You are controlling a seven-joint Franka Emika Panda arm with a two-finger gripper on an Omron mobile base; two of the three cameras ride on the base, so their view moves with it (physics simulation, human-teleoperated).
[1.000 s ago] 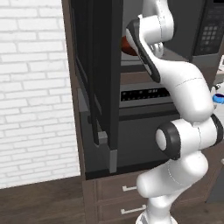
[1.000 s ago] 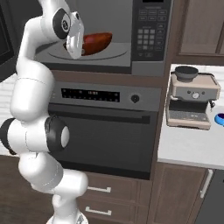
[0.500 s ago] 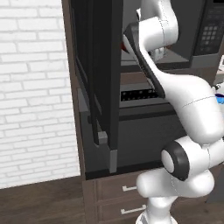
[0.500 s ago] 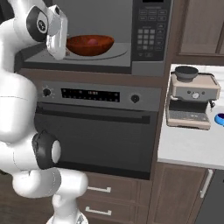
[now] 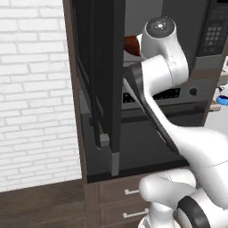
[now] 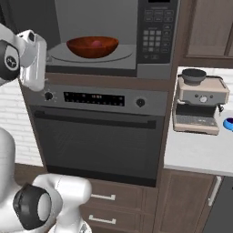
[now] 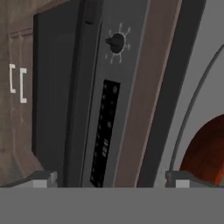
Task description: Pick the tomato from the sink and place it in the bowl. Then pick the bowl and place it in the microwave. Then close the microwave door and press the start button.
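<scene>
Gripper (image 7: pixel 107 177): fingers spread wide, holding nothing, pulled out to the cavity's left, likely to reach the door.
Door (image 5: pixel 100 80): swung fully open, not yet closed.
Bowl (image 6: pixel 92 46): on the microwave (image 6: pixel 157 38) turntable.
Tomato (image 6: pixel 96 44): seemingly inside the bowl.

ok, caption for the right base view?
Wooden bowl holding the tomato rests inside the open microwave above the oven; coffee machine on the counter.
</scene>
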